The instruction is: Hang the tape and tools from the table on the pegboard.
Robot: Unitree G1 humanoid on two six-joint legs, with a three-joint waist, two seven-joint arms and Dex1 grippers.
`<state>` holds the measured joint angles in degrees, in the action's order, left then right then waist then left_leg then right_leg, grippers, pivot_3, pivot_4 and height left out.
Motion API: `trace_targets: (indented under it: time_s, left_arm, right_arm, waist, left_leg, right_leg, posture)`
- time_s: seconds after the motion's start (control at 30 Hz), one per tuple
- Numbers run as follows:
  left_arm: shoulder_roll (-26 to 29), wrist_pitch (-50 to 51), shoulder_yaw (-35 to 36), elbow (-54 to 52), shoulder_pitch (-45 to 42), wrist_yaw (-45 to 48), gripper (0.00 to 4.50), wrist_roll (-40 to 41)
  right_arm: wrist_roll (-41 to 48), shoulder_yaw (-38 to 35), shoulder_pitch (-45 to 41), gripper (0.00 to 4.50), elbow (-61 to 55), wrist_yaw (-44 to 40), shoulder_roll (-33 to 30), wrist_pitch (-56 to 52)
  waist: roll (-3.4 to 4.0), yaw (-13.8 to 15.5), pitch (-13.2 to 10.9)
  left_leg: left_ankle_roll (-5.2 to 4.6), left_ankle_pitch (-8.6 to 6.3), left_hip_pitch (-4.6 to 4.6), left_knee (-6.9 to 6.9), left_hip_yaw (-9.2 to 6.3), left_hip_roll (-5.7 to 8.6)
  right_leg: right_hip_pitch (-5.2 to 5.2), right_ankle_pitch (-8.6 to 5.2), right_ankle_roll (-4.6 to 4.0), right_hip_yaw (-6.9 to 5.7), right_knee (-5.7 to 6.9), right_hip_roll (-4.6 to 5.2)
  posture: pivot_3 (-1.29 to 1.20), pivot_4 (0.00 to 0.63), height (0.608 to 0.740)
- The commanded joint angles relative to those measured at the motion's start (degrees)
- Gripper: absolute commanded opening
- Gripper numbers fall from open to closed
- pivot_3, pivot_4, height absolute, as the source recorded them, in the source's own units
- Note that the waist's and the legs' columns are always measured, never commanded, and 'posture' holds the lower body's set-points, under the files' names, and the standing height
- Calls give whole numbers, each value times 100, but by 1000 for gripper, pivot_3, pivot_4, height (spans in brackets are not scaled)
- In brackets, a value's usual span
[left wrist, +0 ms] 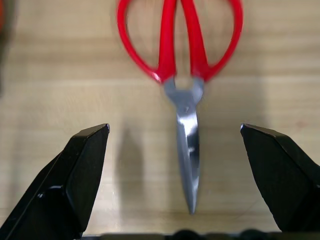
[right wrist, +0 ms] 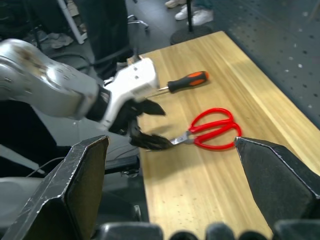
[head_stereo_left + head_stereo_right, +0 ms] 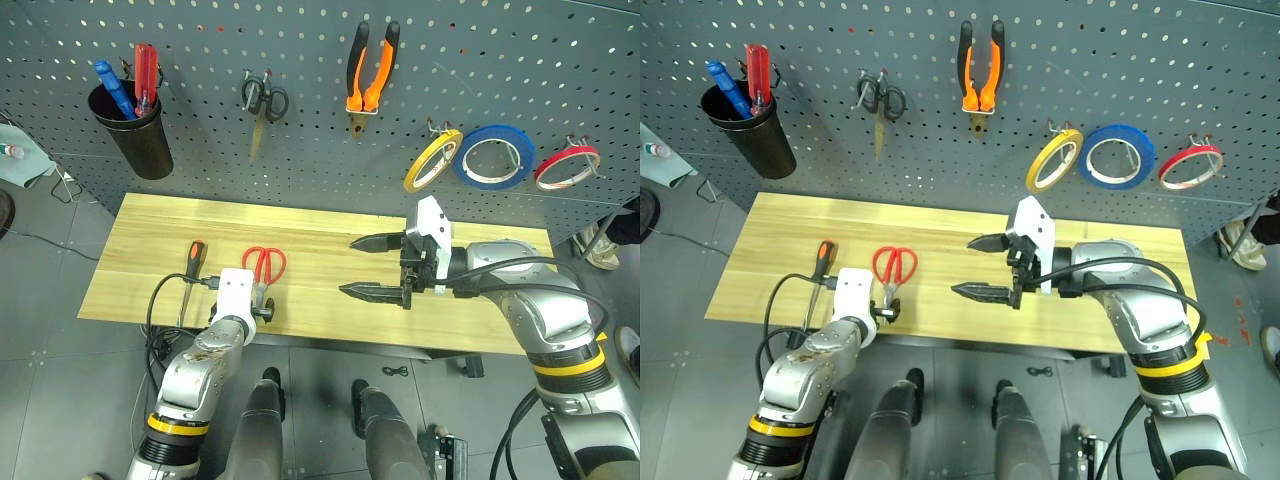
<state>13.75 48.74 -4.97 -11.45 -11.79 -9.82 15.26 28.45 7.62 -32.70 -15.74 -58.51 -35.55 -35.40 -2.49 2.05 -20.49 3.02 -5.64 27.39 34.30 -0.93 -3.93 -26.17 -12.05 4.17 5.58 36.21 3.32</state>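
**Both tools wide open, empty; red scissors and screwdriver on counter**

Counter point(image 3: 330, 225): long rectangle, light yellowish wood planks, matte with visible grain lines. Pegboard point(image 3: 300, 90) behind it: dark grey-blue metal sheet, regular rows of small round holes, metal hooks.

Scissors point(image 3: 263, 270): glossy red plastic loop handles, bright steel blades closed to a point. Lying flat on the counter near its front-left edge, handles toward the pegboard, tip toward the robot.

Screwdriver point(image 3: 192, 268): slim, black-and-orange grip, thin metal shaft. Flat on the counter just left of the scissors, apart from them.

Pliers point(image 3: 371, 75): orange-and-black handles, hung on the pegboard top centre, nose down.

Blue tape point(image 3: 494, 157): thin ring, hung on the pegboard at right, between a yellow tape ring point(image 3: 432, 160) and a red tape ring point(image 3: 567, 166).

Also on the board: small black scissors point(image 3: 263, 103) on a hook, and a black cup point(image 3: 133, 125) at left holding blue and red tool handles.

Left tool point(image 2: 145, 125): black tapered fingers point(image 1: 75, 175) spread wide, holding nothing. It sits low at the scissor tip; in the wrist view the blade lies between the two fingers, touching neither.

Right tool point(image 3: 375, 267): fingers spread wide, empty, pointing left above mid-counter, well apart from the scissors.
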Motion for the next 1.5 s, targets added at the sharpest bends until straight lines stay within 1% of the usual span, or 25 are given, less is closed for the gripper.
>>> trace_targets:
  time_s: [0.03,0.13,0.23,0.3,0.33,0.37,0.47,0.5,0.67,0.77,0.93,1.1,1.2,1.37,1.4,1.5]
  left_arm:
    - [-148,-224,-37,222,-115,144,4500,-238]
    - [-274,-374,-15,571,-220,299,4500,-346]
    - [-305,-437,28,767,-312,370,3731,-504]
    - [-307,-429,53,834,-346,424,2886,-590]
    - [-293,-427,66,852,-350,446,2271,-643]
    - [-285,-429,80,862,-348,470,1841,-682]
    - [-269,-398,132,823,-328,558,354,-759]
    - [-258,-377,148,796,-301,588,95,-778]
    - [-223,-308,224,595,-171,701,108,-876]
    - [-184,-412,253,235,-85,804,108,-926]
    - [153,-623,141,-1064,392,1376,108,-807]
    - [555,-1327,288,-2275,1009,1887,108,-787]
    - [674,-1844,376,-2689,1196,2062,108,-832]
    - [630,-2355,484,-3030,1129,2048,108,-949]
    - [593,-2371,500,-3072,1062,1988,108,-984]
    - [492,-2379,530,-3105,673,1784,108,-1155]
  right_arm:
    - [218,-190,41,4453,-359,63,-76,-175]
    - [227,-218,20,4453,-374,98,-80,-238]
    - [248,-223,-20,4500,-375,149,-79,-283]
    - [264,-233,-31,4500,-390,170,-81,-302]
    - [268,-235,-36,4500,-405,174,-85,-297]
    - [270,-235,-35,4500,-417,177,-91,-284]
    - [287,-238,-55,4500,-440,201,-89,-292]
    - [288,-235,-51,4500,-445,212,-81,-290]
    - [258,-202,0,4500,-415,253,-39,-217]
    - [208,-212,22,4500,-394,300,-3,-126]
    - [262,-399,53,4500,-622,504,49,-32]
    - [657,-802,-49,4500,-883,546,-3,-162]
    - [1003,-1096,-319,4500,-909,679,46,-291]
    - [1361,-1365,-928,4500,-722,968,136,-428]
    - [1388,-1376,-1043,4500,-687,1042,165,-445]
    - [1469,-1388,-1294,4500,-638,1249,263,-468]
  waist:
    - [3,-8,-3]
    - [2,-44,-20]
    - [1,-93,-45]
    - [2,-137,-63]
    - [1,-142,-70]
    - [1,-154,-82]
    - [5,-187,-118]
    - [8,-197,-123]
    - [9,-240,-136]
    - [7,-270,-146]
    - [7,-275,-151]
    - [8,-263,-151]
    - [8,-247,-151]
    - [9,-241,-149]
    - [9,-239,-149]
    - [9,-221,-145]
  left_leg:
    - [0,0,0,0,0,0]
    - [0,0,0,0,0,0]
    - [0,0,1,0,0,0]
    - [0,0,1,0,-1,0]
    - [0,0,0,0,-1,1]
    - [0,0,1,0,-2,1]
    - [0,0,-1,-1,-2,0]
    - [0,0,-1,-1,-2,0]
    - [0,0,-1,-1,-3,0]
    - [0,0,0,-2,-3,0]
    - [0,0,4,-11,-3,1]
    - [1,-1,7,-23,-4,1]
    - [2,-2,9,-27,-2,2]
    - [2,-1,11,-28,-1,1]
    - [2,-1,13,-28,-1,2]
    - [1,-1,20,-27,-3,2]
  right_leg:
    - [0,0,0,0,0,0]
    - [0,-1,-1,0,0,1]
    - [1,-2,-1,0,-2,2]
    - [0,-3,0,0,0,2]
    - [1,-3,0,0,0,2]
    - [1,-4,1,0,0,2]
    - [0,-4,1,0,2,1]
    - [0,-4,1,0,3,1]
    - [0,-5,3,1,1,1]
    - [-1,-6,2,1,0,2]
    - [-7,-7,2,1,-4,2]
    - [-7,-9,2,0,-17,4]
    - [-9,-14,-8,-1,-21,6]
    - [-10,-18,-18,-2,-23,6]
    - [-11,-10,-3,-2,-24,6]
    - [-12,-8,1,-5,-25,5]
  posture:
    - [16,440,740]
    - [7,453,740]
    - [2,460,740]
    - [1,460,740]
    - [-1,462,740]
    - [-1,462,740]
    - [0,469,740]
    - [3,474,740]
    - [11,477,740]
    - [24,464,740]
    - [37,432,740]
    - [63,410,740]
    - [70,390,740]
    - [71,361,740]
    - [71,361,740]
    - [76,336,740]
